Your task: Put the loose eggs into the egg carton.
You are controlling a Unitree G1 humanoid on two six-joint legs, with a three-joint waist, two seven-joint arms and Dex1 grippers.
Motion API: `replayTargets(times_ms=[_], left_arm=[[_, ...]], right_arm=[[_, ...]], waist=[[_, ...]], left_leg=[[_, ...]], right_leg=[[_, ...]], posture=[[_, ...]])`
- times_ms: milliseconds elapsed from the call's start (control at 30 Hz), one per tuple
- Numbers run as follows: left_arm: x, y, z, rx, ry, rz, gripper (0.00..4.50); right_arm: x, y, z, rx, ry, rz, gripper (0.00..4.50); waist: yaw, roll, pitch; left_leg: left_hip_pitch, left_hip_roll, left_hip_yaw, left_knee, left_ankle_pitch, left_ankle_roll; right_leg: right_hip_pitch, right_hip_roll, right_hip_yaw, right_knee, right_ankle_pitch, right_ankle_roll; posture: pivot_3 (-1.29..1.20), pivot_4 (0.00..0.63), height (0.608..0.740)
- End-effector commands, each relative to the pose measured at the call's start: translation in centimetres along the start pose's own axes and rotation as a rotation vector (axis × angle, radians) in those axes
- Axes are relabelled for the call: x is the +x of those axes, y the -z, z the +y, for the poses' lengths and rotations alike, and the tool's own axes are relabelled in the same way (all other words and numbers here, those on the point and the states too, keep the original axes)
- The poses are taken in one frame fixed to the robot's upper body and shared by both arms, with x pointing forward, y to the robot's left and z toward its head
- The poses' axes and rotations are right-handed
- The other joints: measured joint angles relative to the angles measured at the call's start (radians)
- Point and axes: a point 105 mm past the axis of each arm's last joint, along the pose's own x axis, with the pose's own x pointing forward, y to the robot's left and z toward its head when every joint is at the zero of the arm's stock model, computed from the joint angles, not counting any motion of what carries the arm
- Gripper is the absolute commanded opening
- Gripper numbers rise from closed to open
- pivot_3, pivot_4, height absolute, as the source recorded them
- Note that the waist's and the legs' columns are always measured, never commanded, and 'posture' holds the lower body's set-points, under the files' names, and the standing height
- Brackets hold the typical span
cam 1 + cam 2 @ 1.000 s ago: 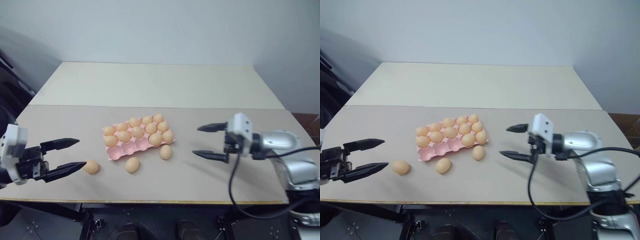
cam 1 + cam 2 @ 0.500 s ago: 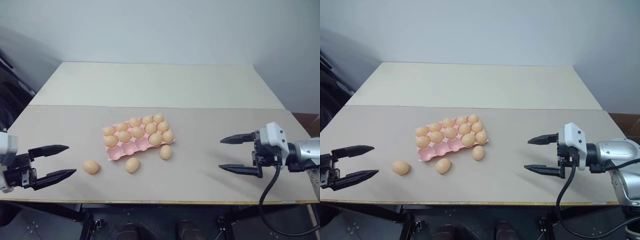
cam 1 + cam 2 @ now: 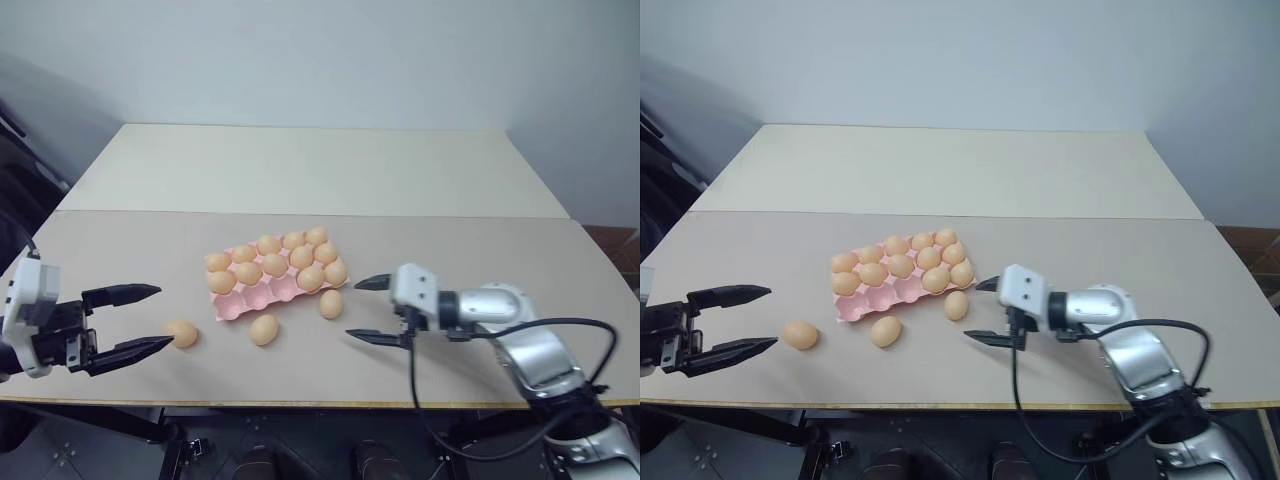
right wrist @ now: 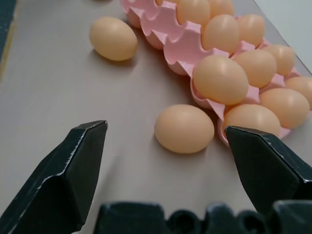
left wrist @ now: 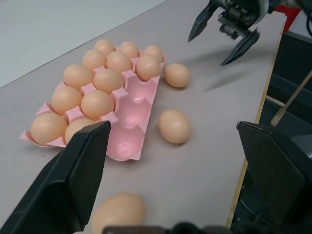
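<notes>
You have the pale pink egg carton lying on the near tan table, turned a little askew, with its two far rows filled by ten light orange-tan eggs and the near row of cups bare but for two eggs at its right end; three loose eggs lie on the table around its near side; one egg sits just beside the carton's near right corner, close enough in the right wrist view that you cannot tell whether it touches the pink rim; a second egg lies a little apart from the carton's near edge, toward the table's front; the third egg lies farther to your left, near the left arm; your right gripper is low over the table just to the right of the corner egg, its two black fingers spread wide with nothing between them, and in its wrist view that egg sits between the two fingertips but ahead of them, not touched; your left gripper hangs at the table's left front, its fingers likewise spread wide and bare, with the leftmost egg just past its lower fingertip and apart from it; in the left wrist view that egg lies close between the fingers, the carton is beyond it, and the right gripper shows at the far side.
</notes>
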Motion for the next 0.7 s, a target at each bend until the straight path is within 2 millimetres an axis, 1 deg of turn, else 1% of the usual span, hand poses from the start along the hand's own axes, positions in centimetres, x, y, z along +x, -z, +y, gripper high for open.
replayTargets(times_ms=[33,200,267,333,400,433,500,600,700], left_arm=[[0.4,-0.8,-0.2,0.032,0.024,-0.010,4.50],[0.4,-0.8,-0.4,0.037,0.026,-0.004,4.50],[0.5,-0.8,-0.5,0.039,0.026,-0.001,4.50],[0.4,-0.8,-0.6,0.040,0.025,-0.002,4.50],[0.4,-0.9,-0.7,0.043,0.021,0.000,4.50],[0.3,-0.9,-0.7,0.043,0.019,0.000,4.50],[0.3,-0.9,-0.8,0.044,0.015,0.001,4.50],[0.2,-1.0,-0.9,0.046,0.009,0.000,4.50],[0.1,-1.1,-0.9,0.050,-0.001,-0.007,4.50]], right_arm=[[1.5,0.0,-0.9,-0.060,0.056,0.031,4.49],[2.8,0.7,-1.1,-0.063,0.058,0.065,4.49],[3.2,0.6,-1.0,-0.059,0.050,0.062,4.13],[3.5,0.5,-0.6,-0.053,0.027,0.052,3.65],[3.6,0.3,-0.3,-0.052,0.016,0.044,2.92],[3.6,0.2,-0.2,-0.049,0.016,0.038,2.70],[3.3,-0.3,-0.3,-0.050,0.019,0.018,2.60],[2.7,-1.7,-0.6,-0.061,0.017,-0.033,2.60],[2.8,-4.3,-1.0,-0.066,0.012,-0.120,2.60]], waist=[[0.002,0.000,0.000],[0.005,0.000,0.000],[0.005,0.000,0.000],[0.005,0.000,0.000],[0.004,0.000,0.000],[0.004,0.000,0.000],[0.004,0.000,0.000],[0.004,0.000,0.000],[0.002,0.000,0.000]], left_leg=[[0.000,0.000,0.000,0.000,0.000,0.000],[0.000,0.000,0.000,0.000,0.000,0.000],[0.000,0.000,0.000,0.000,0.000,0.000],[0.000,0.000,0.000,0.000,0.000,0.000],[0.000,0.000,0.000,0.000,0.000,0.000],[0.000,0.000,0.000,0.000,0.000,0.000],[0.000,0.000,0.000,0.000,0.000,0.000],[0.000,0.000,0.000,0.000,0.000,0.000],[0.000,0.000,0.000,0.000,0.000,0.000]], right_leg=[[0.000,0.000,0.000,0.000,0.000,0.000],[0.000,0.000,0.000,0.000,0.000,0.000],[0.000,0.000,0.000,0.000,0.000,0.000],[0.000,0.000,0.000,0.000,0.000,0.000],[0.000,0.000,0.000,0.000,0.000,0.000],[0.000,0.000,0.000,0.000,0.000,0.000],[0.000,0.000,0.000,0.000,0.000,0.000],[0.000,0.000,0.000,0.000,0.000,0.000],[0.000,0.000,0.000,0.000,0.000,0.000]], posture=[[0.00,0.150,0.740],[0.00,0.150,0.740],[0.00,0.150,0.740],[0.00,0.150,0.740],[0.00,0.150,0.740],[0.00,0.150,0.740],[0.00,0.150,0.740],[0.00,0.150,0.740],[0.00,0.150,0.740]])
